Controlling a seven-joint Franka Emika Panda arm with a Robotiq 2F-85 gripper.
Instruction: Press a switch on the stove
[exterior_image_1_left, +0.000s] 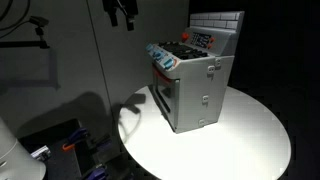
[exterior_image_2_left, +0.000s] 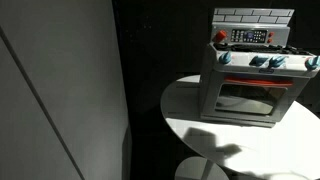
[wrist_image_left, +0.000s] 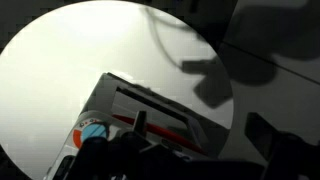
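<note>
The stove is a small grey box with an oven door, a white tiled back panel and red-and-blue controls on top. It stands on a round white table in both exterior views. My gripper hangs high above the table's edge, up and to the side of the stove, touching nothing. In the wrist view the stove lies below, its blue knob at the lower left. The dark fingers look spread apart and empty.
A grey wall panel stands beside the table. Clamps sit on the arm's dark stand beside the table's edge. The arm's shadow falls on the table in front of the stove.
</note>
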